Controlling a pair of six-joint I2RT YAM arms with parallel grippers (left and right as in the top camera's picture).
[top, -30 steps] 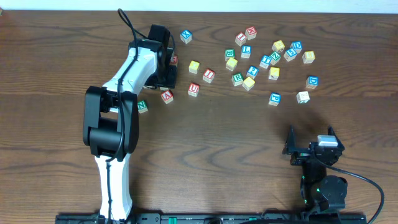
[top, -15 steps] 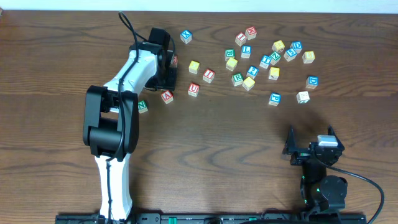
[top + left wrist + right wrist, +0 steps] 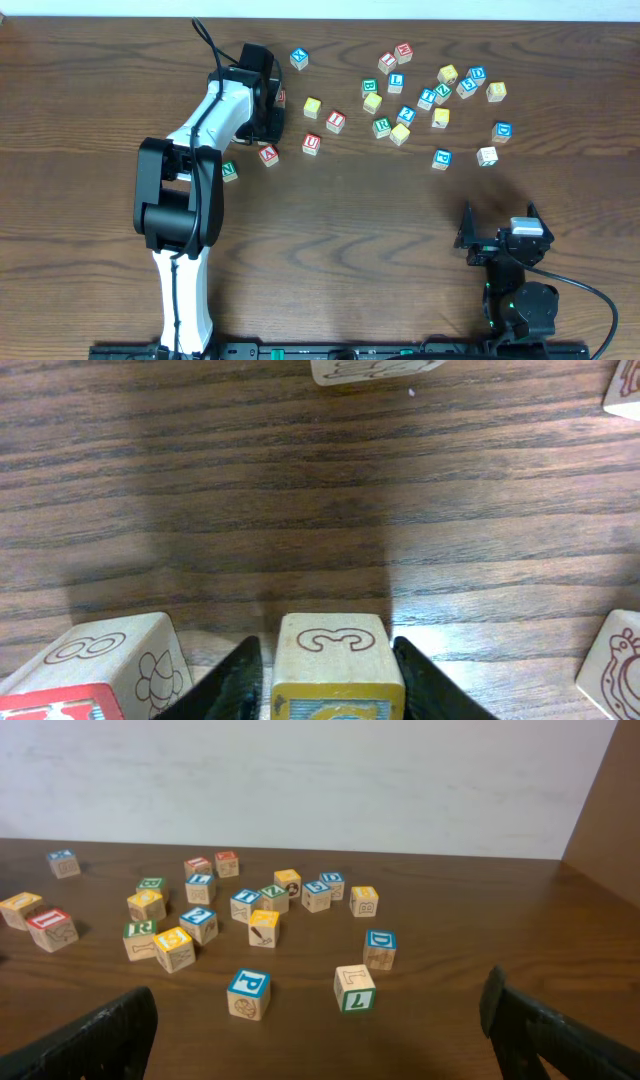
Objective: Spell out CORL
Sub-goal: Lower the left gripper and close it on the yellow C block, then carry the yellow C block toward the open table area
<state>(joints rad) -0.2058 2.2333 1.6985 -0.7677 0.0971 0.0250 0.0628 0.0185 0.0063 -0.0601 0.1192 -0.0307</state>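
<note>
**A:** Left wrist view. Yellow-topped cube [image 3: 336, 665] with a 3 cut into its near side. It stands on the table [image 3: 300, 510] between the fingers [image 3: 238, 685] of the left gripper [image 3: 328, 645].

**B:** Clamped?

**A:** Cannot tell. The right finger looks to touch it, but a thin dark line shows along the other side.

**B:** Position against the R cube?

**A:** From overhead, the R cube [image 3: 381, 127] has a green face and a white letter, and sits in the scatter. The left gripper is well to its left, hiding the yellow-topped cube. The L cube [image 3: 397, 82], blue face, is just beyond the R cube and slightly right. A second yellow cube [image 3: 400, 134] is just right of the R cube, its letter unreadable.

**B:** Other arm?

**A:** The right gripper [image 3: 498, 228] is well apart from the R cube, toward the robot and to the right. Its fingers are spread wide.
</note>
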